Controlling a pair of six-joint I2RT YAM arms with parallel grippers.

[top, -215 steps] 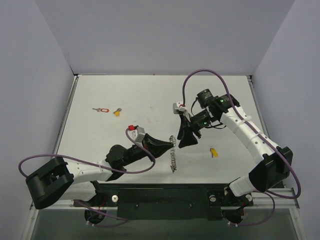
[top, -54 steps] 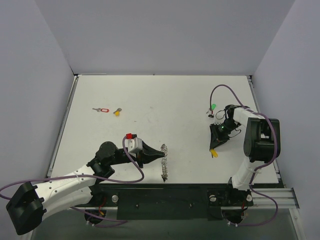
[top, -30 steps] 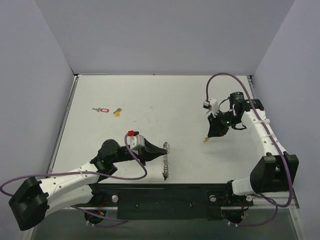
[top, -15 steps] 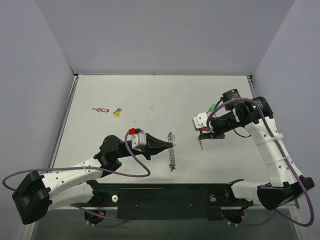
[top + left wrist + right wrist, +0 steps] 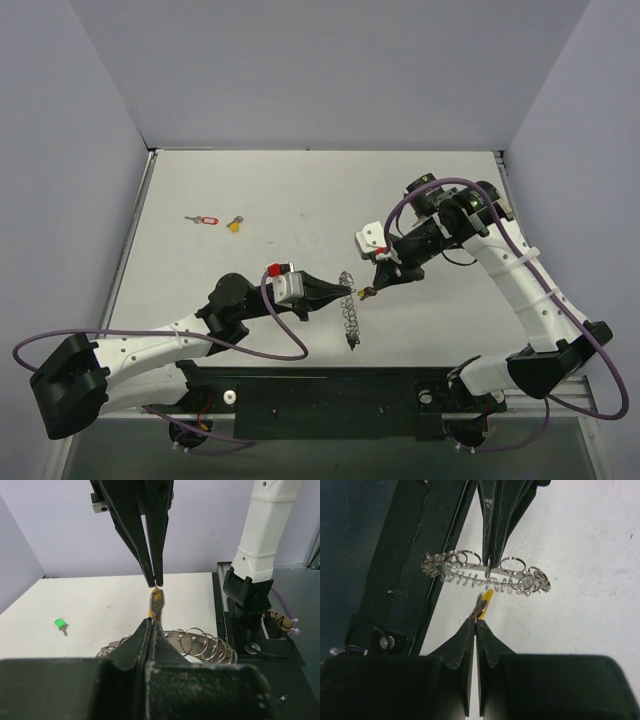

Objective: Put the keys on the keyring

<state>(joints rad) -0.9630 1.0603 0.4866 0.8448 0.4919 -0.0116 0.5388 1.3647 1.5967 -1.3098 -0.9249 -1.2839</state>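
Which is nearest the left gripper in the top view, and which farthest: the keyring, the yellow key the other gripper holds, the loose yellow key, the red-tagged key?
1. keyring, pinched in the left gripper itself.
2. held yellow key, just right of it, in the right gripper.
3. loose yellow key, far left on the table.
4. red-tagged key, further left still.

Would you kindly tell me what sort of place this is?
Probably a robotics lab test cell: a white table boxed in by plain walls, two cabled arms mounted on a rail at its edge, and a keyring and keys as props.
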